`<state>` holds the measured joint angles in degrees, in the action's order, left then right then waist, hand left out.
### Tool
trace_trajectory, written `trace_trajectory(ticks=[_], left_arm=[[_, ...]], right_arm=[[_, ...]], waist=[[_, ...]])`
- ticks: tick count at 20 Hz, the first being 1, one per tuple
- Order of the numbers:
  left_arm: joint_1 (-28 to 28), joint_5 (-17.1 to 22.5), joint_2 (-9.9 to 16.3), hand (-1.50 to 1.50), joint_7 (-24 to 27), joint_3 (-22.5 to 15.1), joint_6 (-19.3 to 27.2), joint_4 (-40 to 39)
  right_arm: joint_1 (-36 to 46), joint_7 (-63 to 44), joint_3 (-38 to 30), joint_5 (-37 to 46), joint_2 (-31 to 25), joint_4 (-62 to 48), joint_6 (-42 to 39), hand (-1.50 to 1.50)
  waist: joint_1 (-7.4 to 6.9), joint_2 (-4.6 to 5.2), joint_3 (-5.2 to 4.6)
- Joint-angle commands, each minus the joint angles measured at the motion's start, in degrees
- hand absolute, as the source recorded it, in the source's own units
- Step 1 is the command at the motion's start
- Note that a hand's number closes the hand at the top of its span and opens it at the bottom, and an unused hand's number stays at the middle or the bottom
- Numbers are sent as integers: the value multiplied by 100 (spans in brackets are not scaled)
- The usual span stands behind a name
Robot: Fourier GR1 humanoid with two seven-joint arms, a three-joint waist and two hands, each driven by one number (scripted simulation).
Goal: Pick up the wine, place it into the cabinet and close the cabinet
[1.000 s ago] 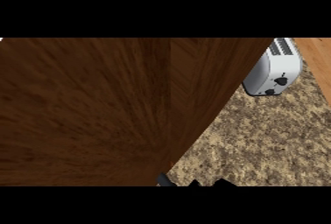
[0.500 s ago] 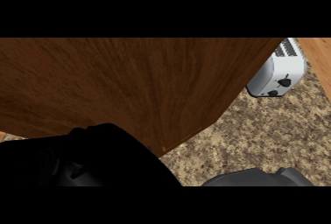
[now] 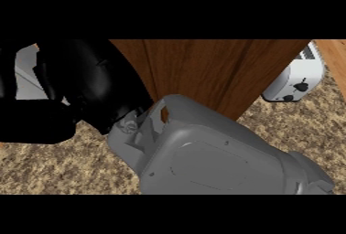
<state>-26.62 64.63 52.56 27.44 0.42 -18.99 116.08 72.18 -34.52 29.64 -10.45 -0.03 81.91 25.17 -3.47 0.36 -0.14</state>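
Head view mostly blocked. A grey forearm (image 3: 216,160) rises from the near edge, ending in a black hand (image 3: 94,87) at upper left; which hand, and whether its fingers are curled, cannot tell. Wood cabinet door (image 3: 209,68) stands behind it. Wine not visible. Toaster (image 3: 294,77) far right on the speckled table (image 3: 297,132). Judgement: placing or door-closing stage; progress unconfirmed.

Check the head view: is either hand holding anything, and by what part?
Cannot tell. One black hand fills the upper left against the wooden cabinet; no wine shows, and its fingers are unclear.
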Motion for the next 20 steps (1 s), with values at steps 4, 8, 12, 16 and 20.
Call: trace_trajectory(ticks=[4,8,12,16,20], left_arm=[[-31,69,-72,150,-138,213,-193,-168],[112,318,-26,150,-260,423,-152,-172],[162,555,166,150,-410,649,-270,-244],[100,482,94,150,-380,629,-170,-12],[246,426,14,150,-352,588,-8,-40]], right_arm=[[565,1151,-621,-353,3,-2208,-228,150],[310,1855,-807,-289,-94,-2877,-527,150],[188,2005,-727,-191,-246,-3085,-449,150],[-93,2261,-749,-198,-602,-3224,-660,150],[-378,2544,-558,-35,-653,-3265,-708,150]], waist=[[-17,46,1],[51,67,7],[67,75,5],[-28,114,11],[107,158,4]])
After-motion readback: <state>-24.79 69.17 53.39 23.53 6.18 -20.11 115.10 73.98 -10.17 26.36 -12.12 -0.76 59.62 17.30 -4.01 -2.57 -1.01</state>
